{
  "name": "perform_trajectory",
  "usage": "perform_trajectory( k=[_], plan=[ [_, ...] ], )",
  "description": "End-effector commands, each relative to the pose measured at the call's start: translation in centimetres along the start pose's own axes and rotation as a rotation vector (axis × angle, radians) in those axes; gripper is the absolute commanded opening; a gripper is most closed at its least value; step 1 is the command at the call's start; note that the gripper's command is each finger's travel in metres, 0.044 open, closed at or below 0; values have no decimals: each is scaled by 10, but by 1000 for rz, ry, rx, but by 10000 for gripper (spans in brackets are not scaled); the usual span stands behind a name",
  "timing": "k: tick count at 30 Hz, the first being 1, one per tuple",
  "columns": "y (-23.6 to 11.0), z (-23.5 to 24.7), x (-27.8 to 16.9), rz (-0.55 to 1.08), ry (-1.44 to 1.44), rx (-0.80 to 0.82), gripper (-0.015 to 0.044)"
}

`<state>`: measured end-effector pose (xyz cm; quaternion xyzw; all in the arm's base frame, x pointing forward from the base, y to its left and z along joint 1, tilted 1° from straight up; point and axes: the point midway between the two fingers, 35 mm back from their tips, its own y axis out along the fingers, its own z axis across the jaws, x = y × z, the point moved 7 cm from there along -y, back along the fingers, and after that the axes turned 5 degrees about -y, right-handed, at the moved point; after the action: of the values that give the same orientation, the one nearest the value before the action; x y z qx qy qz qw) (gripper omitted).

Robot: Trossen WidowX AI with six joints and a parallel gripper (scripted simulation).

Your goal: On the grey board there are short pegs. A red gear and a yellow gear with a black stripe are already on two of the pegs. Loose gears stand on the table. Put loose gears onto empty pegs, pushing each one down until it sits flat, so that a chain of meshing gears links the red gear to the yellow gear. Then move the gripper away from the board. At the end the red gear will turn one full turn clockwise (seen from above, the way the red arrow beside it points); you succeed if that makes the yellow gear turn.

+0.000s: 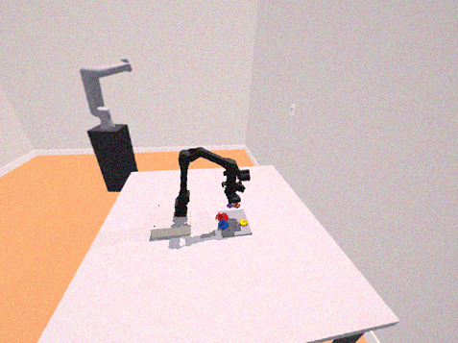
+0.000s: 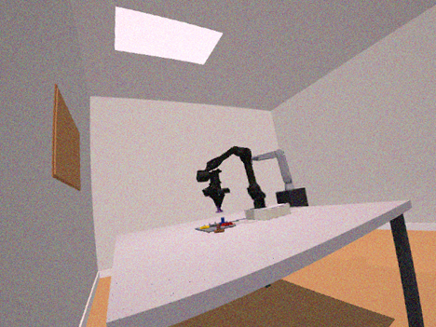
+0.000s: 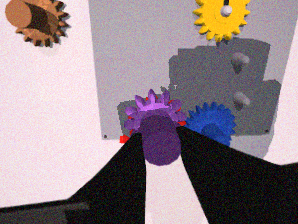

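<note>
My gripper (image 1: 232,202) (image 2: 219,207) (image 3: 159,137) is shut on the handle of a purple gear (image 1: 230,205) (image 2: 219,210) (image 3: 161,145) and holds it in the air above the grey board (image 1: 242,213) (image 3: 120,60). In the wrist view the purple gear hides most of the red gear (image 1: 221,217) (image 2: 226,223). A blue gear with a handle (image 1: 223,224) (image 2: 223,220) (image 3: 212,120) sits on the board beside the red gear. The yellow gear (image 1: 243,222) (image 2: 204,227) (image 3: 221,19) sits at the board's far side. Two bare pegs, a nearer one (image 3: 241,100) and a farther one (image 3: 239,61), stand between blue and yellow.
A brown gear with a handle (image 1: 236,205) (image 2: 219,229) (image 3: 42,22) stands on the table just off the board's edge. A pale block (image 1: 170,233) (image 2: 267,213) lies by the arm's base. The arm's shadow falls across the board.
</note>
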<state>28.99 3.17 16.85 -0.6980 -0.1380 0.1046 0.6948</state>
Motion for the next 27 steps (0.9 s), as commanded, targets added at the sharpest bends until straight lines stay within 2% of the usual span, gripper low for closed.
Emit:
perform_trajectory(
  k=[1,27],
  plan=[
    [3,-6,-2,3,-6,4,0],
    [19,-62,-17,4,-19,-5,0]
  ],
)
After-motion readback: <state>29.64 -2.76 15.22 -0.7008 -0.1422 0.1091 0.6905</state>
